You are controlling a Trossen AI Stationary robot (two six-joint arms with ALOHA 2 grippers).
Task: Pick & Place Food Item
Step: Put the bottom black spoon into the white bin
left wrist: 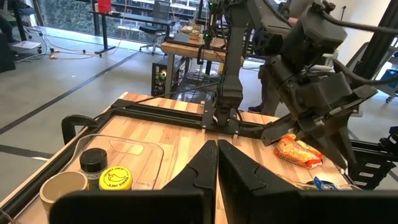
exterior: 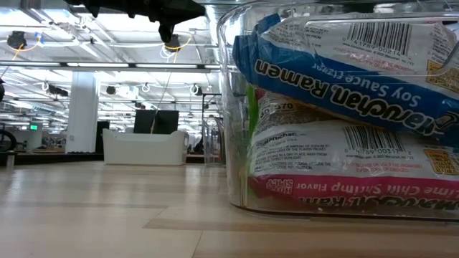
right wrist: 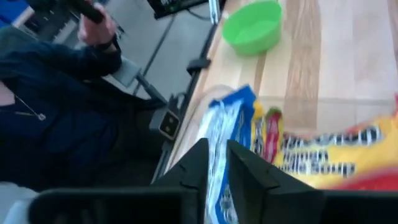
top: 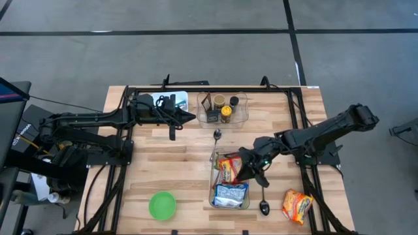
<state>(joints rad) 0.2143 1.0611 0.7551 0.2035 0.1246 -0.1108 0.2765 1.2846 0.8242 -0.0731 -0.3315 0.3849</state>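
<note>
right pincer: we put the right gripper (top: 251,171) well above the clear bin (top: 213,196), at its right wall. In its wrist view the fingers stand a narrow slot apart with nothing between them, so we can't tell if it's released or closing.
left pincer: the left gripper (top: 185,117) is clenched on nothing, fingers touching in its wrist view, parked far from the bin, just beside the clear tray (top: 243,116) of small jars.
task thing: we take the yellow-red ramen packet (top: 228,168) right under and beside the right pincer as the food item; it lies inside the bin, not visibly gripped.
other packs: the blue ramen packet (top: 230,194) sits in the same bin, on the near side of the pincer. The orange packet (top: 297,205) lies on the table outside the bin, well off to the pincer's right.
nearby: black spoon (top: 264,203) just beside the pincer on the table. Green bowl (top: 162,205) well apart, left of the bin.
stage: we judge this as dropping or grabbing at the bin; can't say which.
risk 1: fingers snag a wrapper edge on the way up and drag a packet out, because the wrapper is loose.
risk 2: the arm knocks the bin wall and shifts the bin, since it hangs over the rim.
risk 3: the spoon gets bumped, being so near.
</note>
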